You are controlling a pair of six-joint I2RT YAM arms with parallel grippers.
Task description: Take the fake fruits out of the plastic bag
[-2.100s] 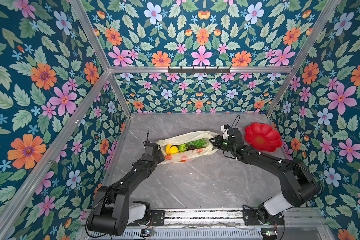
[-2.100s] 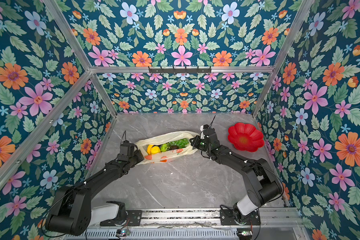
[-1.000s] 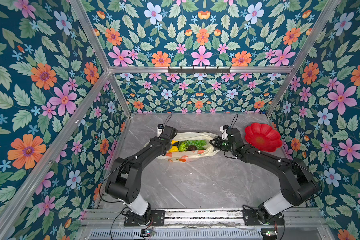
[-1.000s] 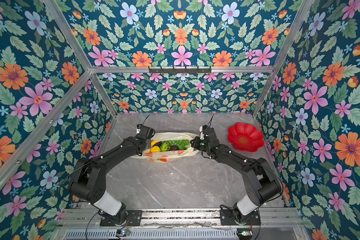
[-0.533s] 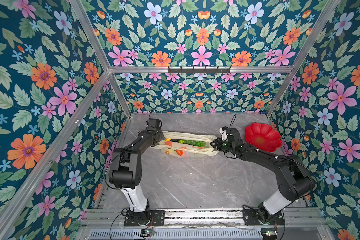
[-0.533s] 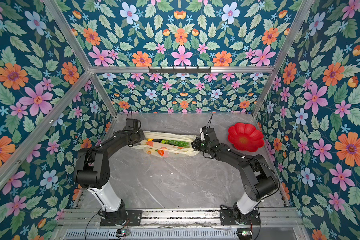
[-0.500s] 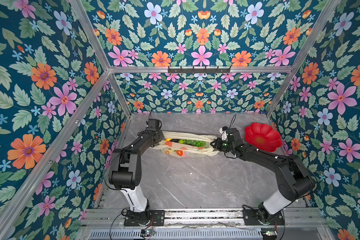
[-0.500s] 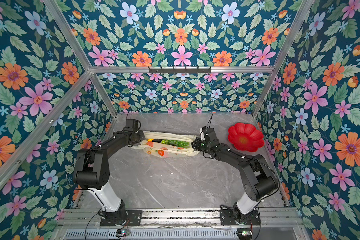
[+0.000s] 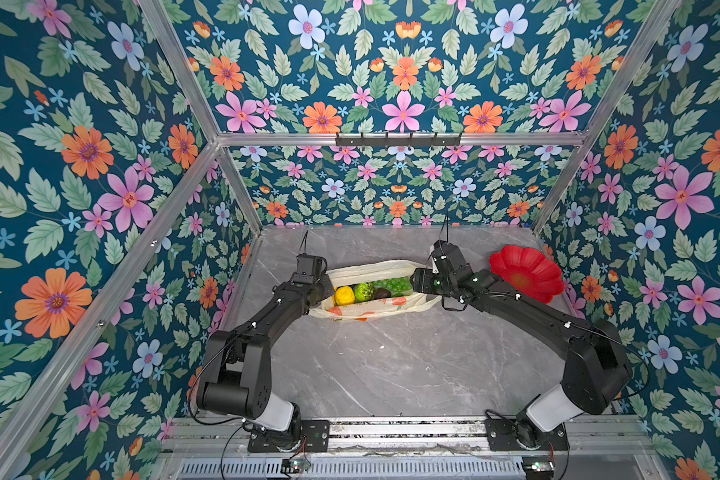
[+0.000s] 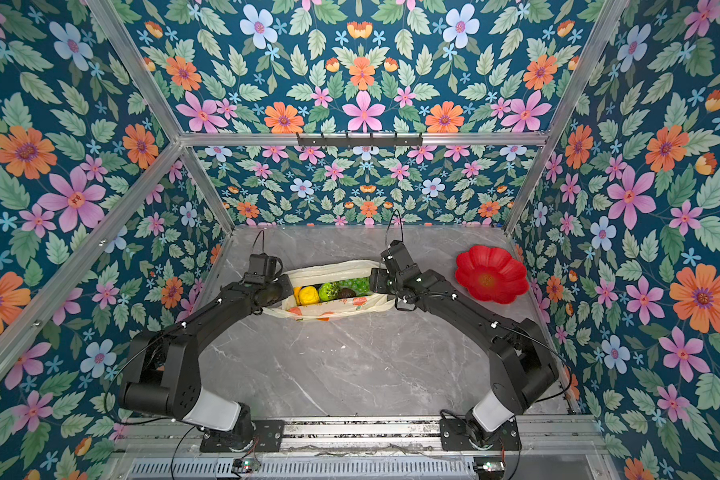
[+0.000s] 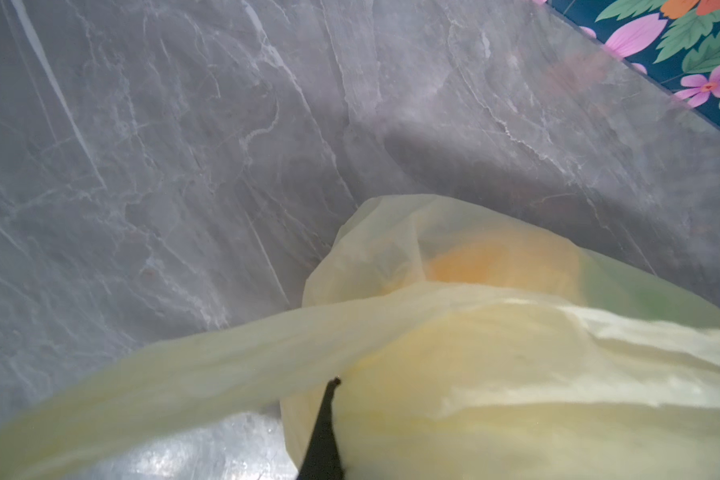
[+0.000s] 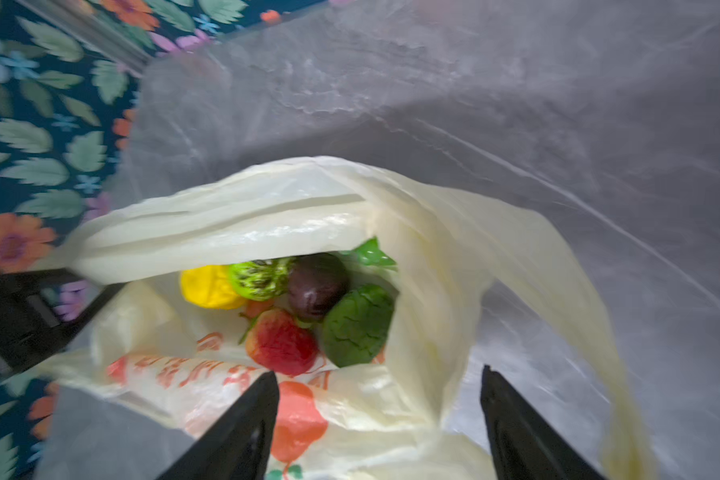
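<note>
Top views, step: the plastic bag [image 9: 375, 311] lies on the grey table [image 9: 391, 365] between my claws, mouth up, with the fake fruits [image 9: 366, 291] all inside. The red plate [image 9: 524, 274] sits apart to the right. I judge the job now is still opening the bag, with my right gripper taking a new hold on its right end.
Top views, claws: my left gripper [image 9: 324, 291] is at the bag's left end and my right gripper [image 9: 417, 284] at its right end. The jaws are too small to read here.
Left wrist, step: pull this end firmly so the mouth gapes.
Left wrist, claw: one black finger [image 11: 323, 436] shows, with bag film bunched against it and a handle strip taut across. I am clamped shut on the bag.
Right wrist, step: close on the bag's film at its right end, not on a fruit. The dark green piece [image 12: 358, 324] lies just beside the red strawberry.
Right wrist, claw: the fingers are spread wide above the printed bag wall, holding nothing and clear of the fruit.
</note>
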